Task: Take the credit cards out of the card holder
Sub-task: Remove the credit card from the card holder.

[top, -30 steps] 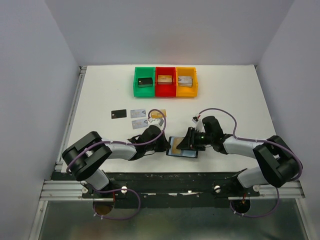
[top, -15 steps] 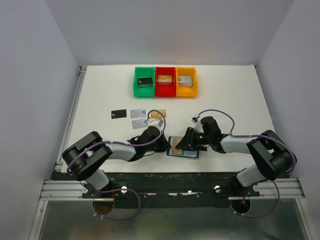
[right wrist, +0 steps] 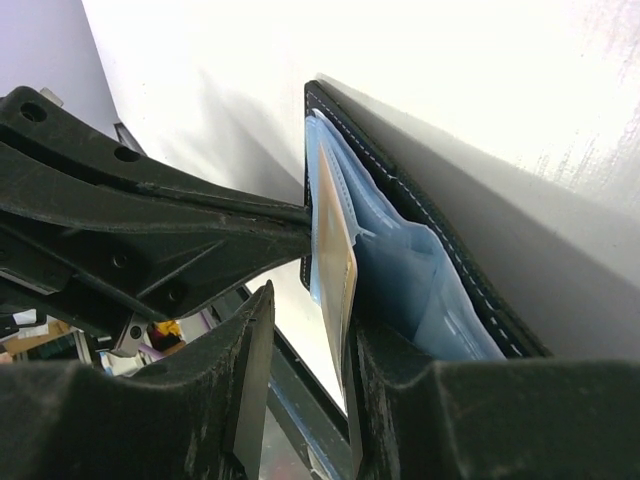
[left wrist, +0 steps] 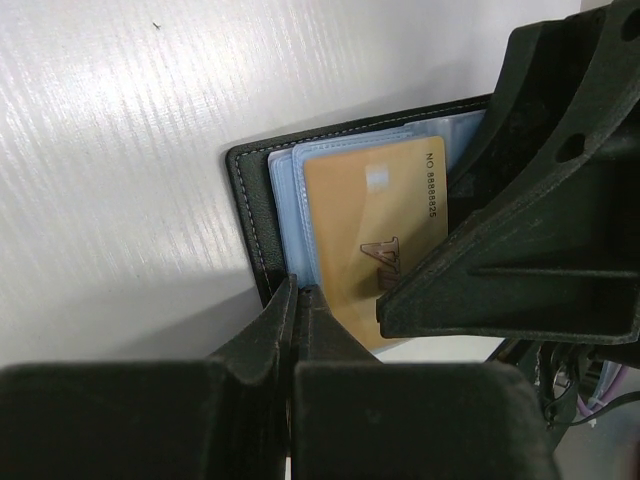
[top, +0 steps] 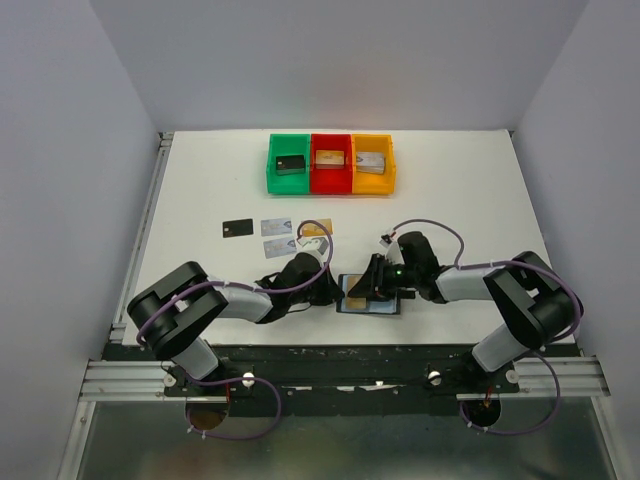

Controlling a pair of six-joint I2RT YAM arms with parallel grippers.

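Observation:
The card holder (top: 383, 304) lies open near the table's front edge, black outside (left wrist: 248, 205) with blue-grey pockets (right wrist: 420, 270). A tan-gold credit card (left wrist: 365, 225) sticks partway out of a pocket. My left gripper (left wrist: 298, 292) is shut, its tips pressing on the holder's left side. My right gripper (right wrist: 308, 335) is open over the holder. The gold card's edge (right wrist: 336, 250) stands between its jaws, against the right finger (right wrist: 390, 370), with a gap to the other. A black card (top: 237, 228), two greyish cards (top: 275, 227) (top: 277, 246) and a tan card (top: 316, 230) lie on the table to the left.
Green (top: 289, 163), red (top: 331, 163) and yellow (top: 373, 163) bins stand in a row at the back, each with a small block inside. The two grippers nearly touch over the holder; the right finger (left wrist: 540, 200) fills the left wrist view. A cable loops over the tan card.
My right gripper has slid a little to the left over the holder, and its arm has drawn in. The left gripper has stayed shut in place.

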